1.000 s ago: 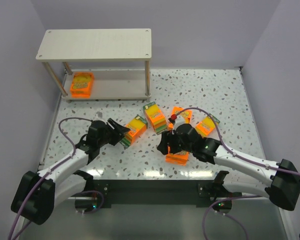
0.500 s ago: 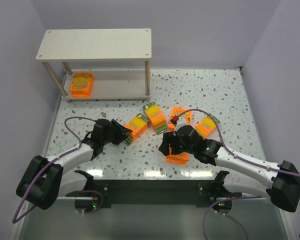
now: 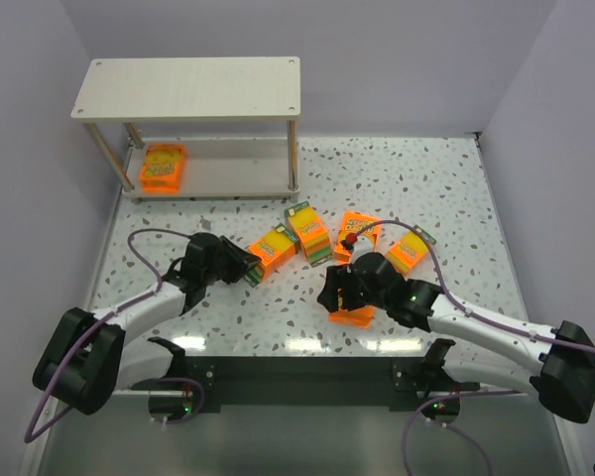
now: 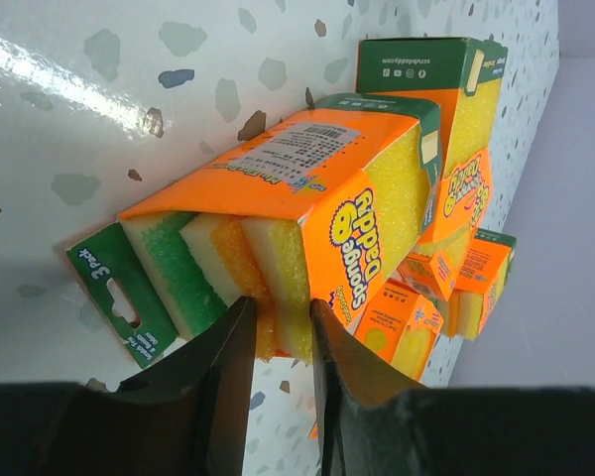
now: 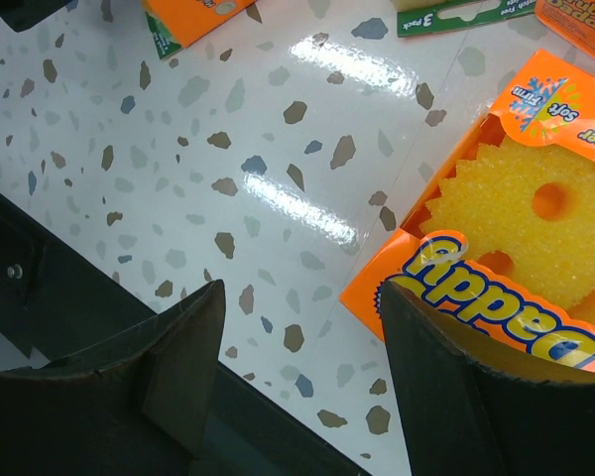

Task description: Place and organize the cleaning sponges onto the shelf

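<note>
The shelf (image 3: 193,87) stands at the back left; one flat orange sponge pack (image 3: 163,167) lies on its lower board. My left gripper (image 3: 246,270) is slightly open at the near end of a thick sponge pack (image 3: 274,248), which rests on the table. In the left wrist view the gripper's fingers are at the yellow sponge layer of that pack (image 4: 307,198). My right gripper (image 3: 339,293) is open above the near-left edge of a flat pack (image 3: 353,313). In the right wrist view the gripper (image 5: 297,337) spans bare table, with that flat pack (image 5: 516,228) by the right finger.
Another thick pack (image 3: 308,231), a flat pack (image 3: 358,231) and one more pack (image 3: 410,250) lie close together mid-table. The shelf's front right leg (image 3: 293,159) stands just behind them. Grey walls close in the left, back and right.
My left gripper has partly closed at the near end of the thick pack. My right gripper has shifted slightly toward the near side.
</note>
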{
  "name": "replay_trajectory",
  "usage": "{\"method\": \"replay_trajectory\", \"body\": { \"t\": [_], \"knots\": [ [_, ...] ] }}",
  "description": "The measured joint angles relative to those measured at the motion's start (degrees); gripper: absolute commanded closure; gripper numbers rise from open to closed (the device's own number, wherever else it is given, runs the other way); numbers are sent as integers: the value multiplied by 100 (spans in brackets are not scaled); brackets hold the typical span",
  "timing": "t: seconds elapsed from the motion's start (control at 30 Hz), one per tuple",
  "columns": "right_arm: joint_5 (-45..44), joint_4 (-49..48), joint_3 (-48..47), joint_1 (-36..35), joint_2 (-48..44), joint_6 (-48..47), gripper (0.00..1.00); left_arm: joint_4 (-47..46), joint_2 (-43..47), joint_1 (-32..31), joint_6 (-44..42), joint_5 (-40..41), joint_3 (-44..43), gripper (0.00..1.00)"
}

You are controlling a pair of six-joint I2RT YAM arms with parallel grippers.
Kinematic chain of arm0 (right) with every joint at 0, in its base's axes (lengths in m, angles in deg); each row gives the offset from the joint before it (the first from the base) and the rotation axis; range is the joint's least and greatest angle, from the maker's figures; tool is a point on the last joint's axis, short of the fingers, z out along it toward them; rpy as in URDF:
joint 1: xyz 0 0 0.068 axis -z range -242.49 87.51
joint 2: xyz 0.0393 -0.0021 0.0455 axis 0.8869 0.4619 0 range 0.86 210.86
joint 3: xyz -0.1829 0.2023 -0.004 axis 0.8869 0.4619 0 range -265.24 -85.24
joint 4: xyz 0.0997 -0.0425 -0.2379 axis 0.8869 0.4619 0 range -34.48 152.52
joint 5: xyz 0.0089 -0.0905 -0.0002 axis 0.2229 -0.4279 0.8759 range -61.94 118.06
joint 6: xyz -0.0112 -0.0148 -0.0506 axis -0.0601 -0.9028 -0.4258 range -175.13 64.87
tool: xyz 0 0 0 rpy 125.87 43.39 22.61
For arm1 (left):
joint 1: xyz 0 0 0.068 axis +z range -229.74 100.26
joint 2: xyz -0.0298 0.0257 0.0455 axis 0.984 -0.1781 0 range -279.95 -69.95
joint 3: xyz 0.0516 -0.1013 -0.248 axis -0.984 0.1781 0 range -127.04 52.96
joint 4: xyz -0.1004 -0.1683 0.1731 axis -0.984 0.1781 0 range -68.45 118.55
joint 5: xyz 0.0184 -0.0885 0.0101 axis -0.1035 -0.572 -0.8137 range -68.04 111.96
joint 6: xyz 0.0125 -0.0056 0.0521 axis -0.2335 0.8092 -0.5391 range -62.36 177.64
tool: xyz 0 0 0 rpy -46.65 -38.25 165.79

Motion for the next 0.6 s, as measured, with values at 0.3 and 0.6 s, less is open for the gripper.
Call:
{"method": "replay_trajectory", "body": {
  "t": [0.3, 0.6],
  "knots": [
    [-2, -4, 11, 0, -13, 13, 33, 673, 463, -4, -109, 83, -284, 46],
    [-2, -2, 11, 0, -11, 13, 33, 809, 129, -4, -151, 101, -422, 45]
  ]
}}
